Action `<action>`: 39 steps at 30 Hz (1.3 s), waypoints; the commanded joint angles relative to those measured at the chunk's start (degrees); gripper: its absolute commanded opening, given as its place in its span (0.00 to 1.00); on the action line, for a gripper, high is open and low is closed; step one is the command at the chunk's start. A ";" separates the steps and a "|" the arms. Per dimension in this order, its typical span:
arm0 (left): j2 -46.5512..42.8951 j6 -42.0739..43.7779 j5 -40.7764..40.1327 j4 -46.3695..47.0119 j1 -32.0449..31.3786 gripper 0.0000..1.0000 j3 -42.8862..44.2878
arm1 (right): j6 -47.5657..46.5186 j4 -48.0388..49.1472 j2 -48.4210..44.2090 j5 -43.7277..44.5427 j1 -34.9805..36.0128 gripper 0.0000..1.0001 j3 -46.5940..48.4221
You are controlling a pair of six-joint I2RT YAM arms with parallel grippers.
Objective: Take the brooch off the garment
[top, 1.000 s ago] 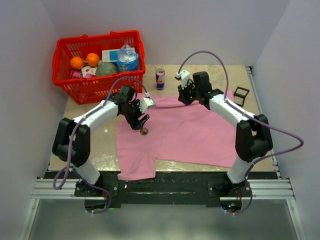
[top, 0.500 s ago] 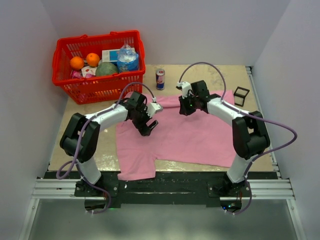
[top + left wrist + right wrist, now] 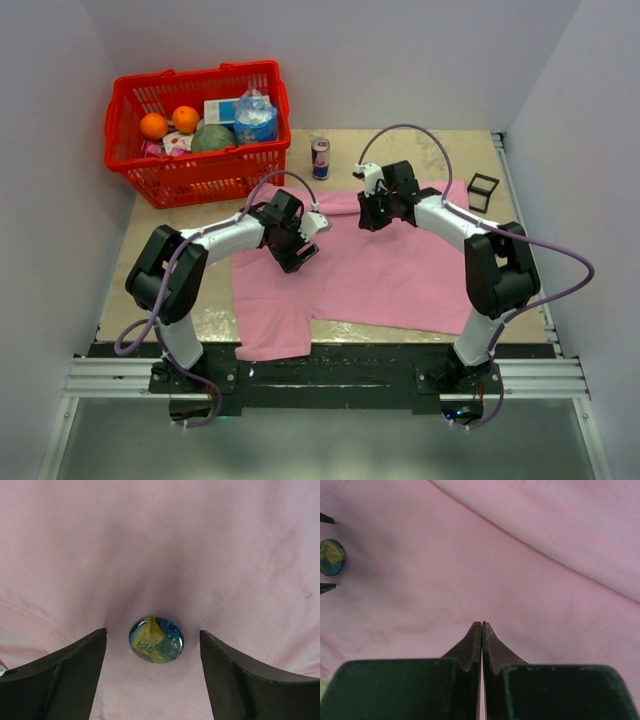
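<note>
Top view: the pink garment [image 3: 400, 270] covers the table's [image 3: 420, 150] near half, with the left gripper [image 3: 300, 256] down on it and the right gripper [image 3: 366, 214] above it. The print on the can [image 3: 320, 158] by the far edge is too small to read.
Left wrist: the jaws stand wide and empty either side of the blue-and-yellow brooch [image 3: 156, 640], which is on the cloth.
Right wrist: the jaws are pressed together, holding nothing

The garment [image 3: 400, 268] lies on the table [image 3: 215, 305], in the middle. The brooch [image 3: 156, 639] sits on its left part. The basket [image 3: 190, 178] stands far left, and the can [image 3: 320, 158] is right of it.
</note>
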 commanded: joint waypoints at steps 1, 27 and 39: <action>-0.13 1.79 -3.21 1.50 0.17 0.75 -1.36 | 0.99 1.15 0.04 -0.24 0.32 0.00 1.61; 0.92 0.56 1.18 -3.95 2.89 0.40 6.28 | 0.56 1.06 0.92 0.72 0.24 0.00 2.05; 0.84 -2.25 3.20 -6.59 3.86 0.01 8.65 | -0.06 0.97 0.75 0.55 0.50 0.00 1.70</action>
